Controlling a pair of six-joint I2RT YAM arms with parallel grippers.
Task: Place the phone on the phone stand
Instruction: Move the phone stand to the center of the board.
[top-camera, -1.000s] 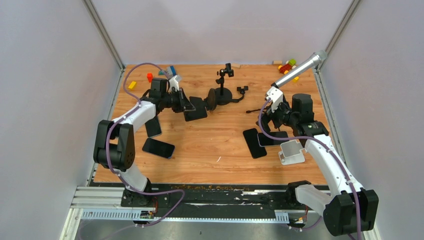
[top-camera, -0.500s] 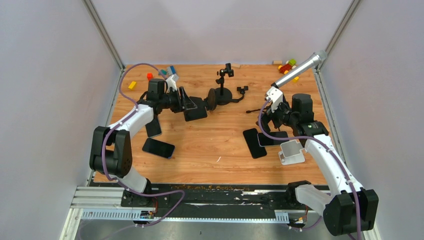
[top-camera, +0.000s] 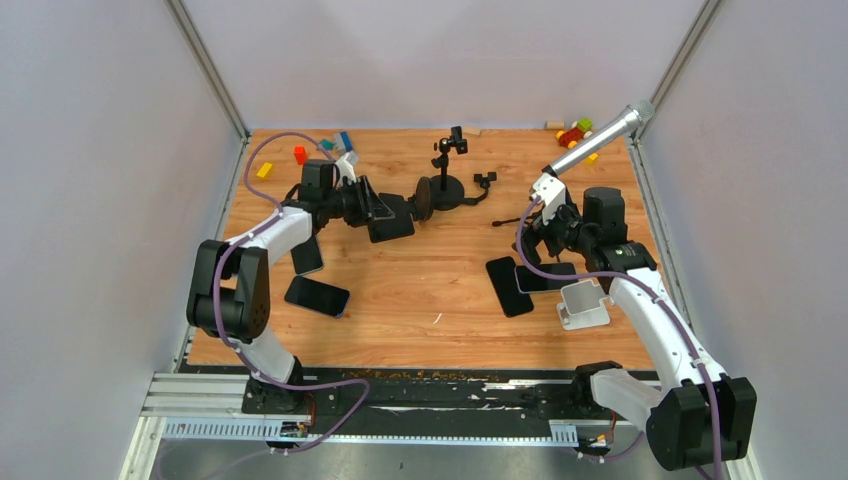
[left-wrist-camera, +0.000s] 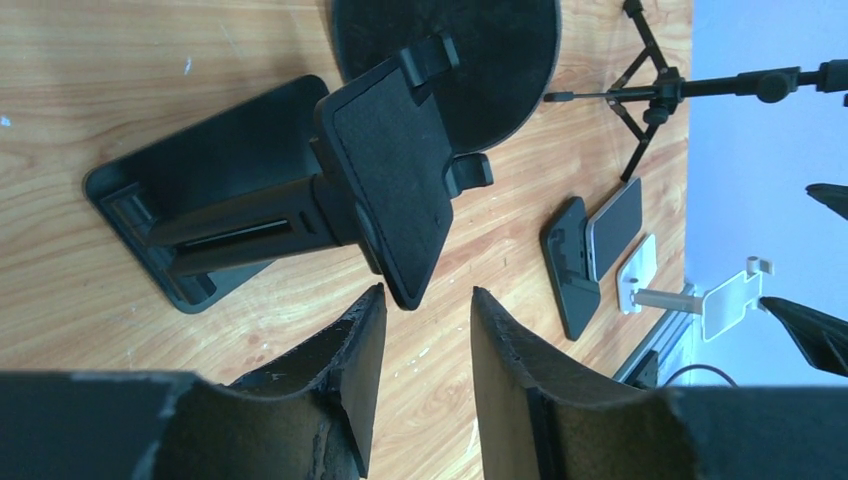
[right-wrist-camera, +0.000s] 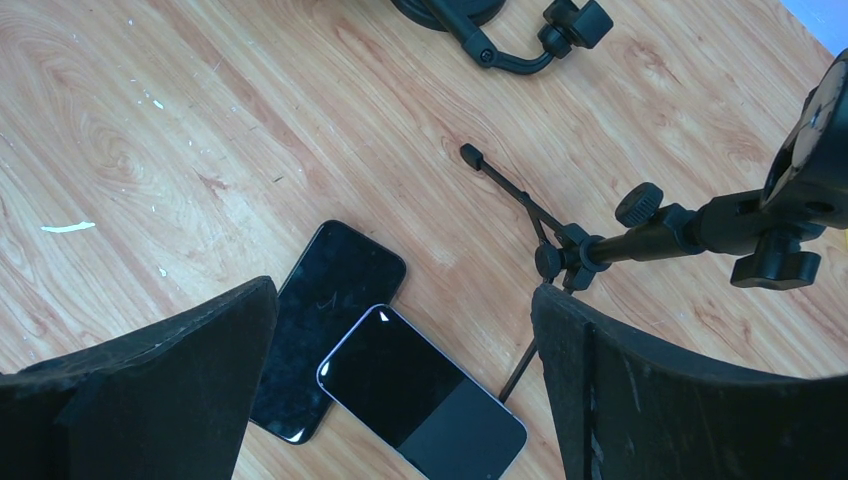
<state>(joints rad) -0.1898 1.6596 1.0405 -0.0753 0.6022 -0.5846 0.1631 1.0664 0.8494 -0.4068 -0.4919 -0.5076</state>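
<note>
The left gripper (left-wrist-camera: 425, 300) is narrowly parted and holds nothing. The tip of the black phone stand (left-wrist-camera: 385, 180) sits just at its gap, at 3 o'clock of it seen from above. The right gripper (right-wrist-camera: 405, 295) gapes wide and empty over a dark phone (right-wrist-camera: 325, 300) and a silver-edged phone (right-wrist-camera: 420, 400), which lie flat and touching on the wooden table (top-camera: 440, 280). Two more phones, (top-camera: 317, 296) and (top-camera: 307, 254), lie at 7 o'clock of the left gripper.

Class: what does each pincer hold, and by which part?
Nothing. The left pincer stands open just short of the black phone stand; the right pincer hangs open above two dark flat phones.
</note>
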